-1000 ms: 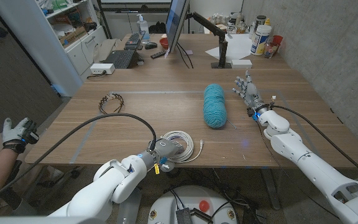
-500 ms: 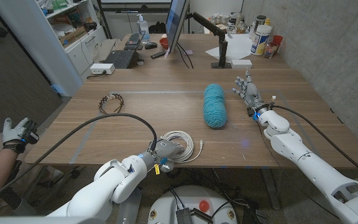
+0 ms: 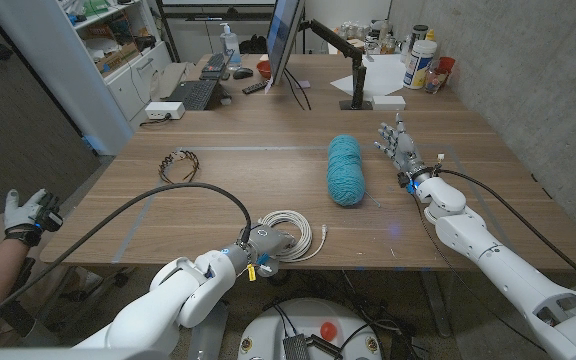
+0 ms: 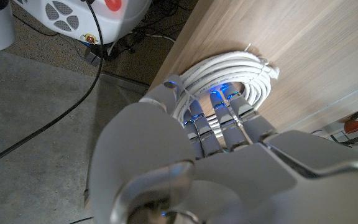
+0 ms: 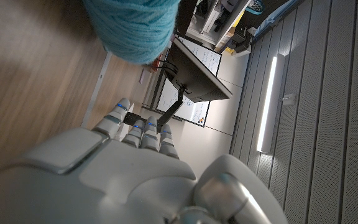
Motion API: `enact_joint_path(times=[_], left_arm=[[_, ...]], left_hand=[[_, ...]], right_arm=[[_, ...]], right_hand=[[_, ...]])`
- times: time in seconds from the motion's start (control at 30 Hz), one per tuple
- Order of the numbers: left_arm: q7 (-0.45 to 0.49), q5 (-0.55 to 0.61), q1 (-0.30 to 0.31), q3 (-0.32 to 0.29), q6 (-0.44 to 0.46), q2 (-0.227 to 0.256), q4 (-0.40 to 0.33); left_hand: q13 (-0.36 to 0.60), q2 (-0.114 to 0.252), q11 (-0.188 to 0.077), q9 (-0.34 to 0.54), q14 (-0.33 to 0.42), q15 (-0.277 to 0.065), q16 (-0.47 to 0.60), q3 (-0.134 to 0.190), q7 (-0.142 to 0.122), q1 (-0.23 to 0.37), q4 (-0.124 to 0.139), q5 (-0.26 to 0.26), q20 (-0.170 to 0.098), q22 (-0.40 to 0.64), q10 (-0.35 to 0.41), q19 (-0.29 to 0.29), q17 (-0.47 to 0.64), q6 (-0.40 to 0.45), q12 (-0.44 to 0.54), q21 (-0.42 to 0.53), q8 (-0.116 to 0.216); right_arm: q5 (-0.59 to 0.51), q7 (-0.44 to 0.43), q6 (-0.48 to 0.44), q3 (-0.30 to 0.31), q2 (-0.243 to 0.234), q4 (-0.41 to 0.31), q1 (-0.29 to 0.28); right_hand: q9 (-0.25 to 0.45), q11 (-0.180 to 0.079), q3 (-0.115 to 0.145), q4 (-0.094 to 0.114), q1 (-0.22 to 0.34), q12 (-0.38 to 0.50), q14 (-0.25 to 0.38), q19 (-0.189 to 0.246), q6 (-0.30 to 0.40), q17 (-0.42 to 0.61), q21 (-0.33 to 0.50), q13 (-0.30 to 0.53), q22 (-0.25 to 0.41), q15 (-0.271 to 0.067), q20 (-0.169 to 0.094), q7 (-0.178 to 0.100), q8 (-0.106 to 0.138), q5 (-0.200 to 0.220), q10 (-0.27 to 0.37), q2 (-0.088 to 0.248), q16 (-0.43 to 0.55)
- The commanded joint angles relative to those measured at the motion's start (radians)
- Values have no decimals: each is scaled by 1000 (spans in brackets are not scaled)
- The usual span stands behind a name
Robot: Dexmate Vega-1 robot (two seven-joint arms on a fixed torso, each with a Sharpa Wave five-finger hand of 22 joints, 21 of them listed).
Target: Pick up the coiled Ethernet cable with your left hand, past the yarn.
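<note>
The coiled white Ethernet cable (image 3: 296, 233) lies flat on the wooden table close to its front edge, nearer to me than the teal yarn skein (image 3: 345, 170). My left hand (image 3: 264, 242) sits at the coil's left side. In the left wrist view its fingers (image 4: 219, 121) reach onto the coil (image 4: 244, 68), with tips inside the ring and the thumb outside it. I see no closed hold. My right hand (image 3: 398, 148) stands upright with fingers apart, to the right of the yarn (image 5: 132, 25) and touching nothing.
A small black wire bundle (image 3: 180, 161) lies at mid left. A monitor (image 3: 284, 40), laptop (image 3: 193, 93) and bottles (image 3: 420, 58) crowd the far side. A person's gloved hand (image 3: 23, 214) is off the table's left edge.
</note>
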Motion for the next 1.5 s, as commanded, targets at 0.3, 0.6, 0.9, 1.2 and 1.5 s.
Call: enact_joint_path(times=[0.3, 0.6, 0.9, 1.2, 1.5], left_arm=[[103, -44, 18, -4, -3, 25, 11], [119, -26, 25, 10, 29, 8, 18], [156, -12, 29, 24, 54, -14, 35], [147, 11, 20, 40, 64, -16, 38], [128, 16, 14, 45, 69, -17, 37]], left_hand=[[8, 19, -8, 3, 53, -120, 34, 14, -3, 107, -7, 16, -5, 11, 48, 37, 29, 43, 19, 32, 25], [21, 23, -19, 17, 194, -157, 130, -33, -15, 145, 5, 17, 3, 51, 115, 102, 94, 103, 49, 101, 65], [134, 37, -24, 93, 398, -196, 381, -180, -35, 346, 0, 59, 2, 253, 258, 136, 308, 217, 151, 345, 161], [384, 13, -30, 261, 466, -193, 343, -262, -45, 438, 22, 122, -16, 445, 318, 89, 351, 291, 351, 639, 261], [466, -4, -29, 404, 520, -179, 318, -267, -35, 451, 17, 175, -16, 459, 348, 84, 397, 321, 421, 746, 357]], right_arm=[[4, -3, 1, 3, 0, -3, -2], [9, -6, 4, 9, 3, 2, -2], [14, -8, -3, 11, 3, -2, -3], [18, -7, -3, 13, 4, -1, -3], [22, -11, -6, 15, 5, -2, -4]], right_hand=[[3, 4, 5, 6, 7, 8, -10, 0, -3, 3, 8, 0, 3, 2, -6, 1, 3, 4, -4, 61, 7], [3, 3, 5, 6, 6, 8, -9, 0, -3, 3, 8, 0, 3, 2, -8, 1, 3, 4, -5, 60, 7], [3, 3, 5, 6, 6, 8, -9, 0, -3, 3, 8, 0, 3, 2, -10, 2, 3, 4, -6, 60, 7], [3, 3, 5, 6, 6, 8, -10, -1, -4, 3, 8, 0, 2, 3, -11, 2, 3, 4, -6, 60, 7], [3, 2, 5, 5, 6, 6, -11, -1, -5, 3, 8, 0, 2, 3, -12, 3, 2, 5, -10, 59, 6]])
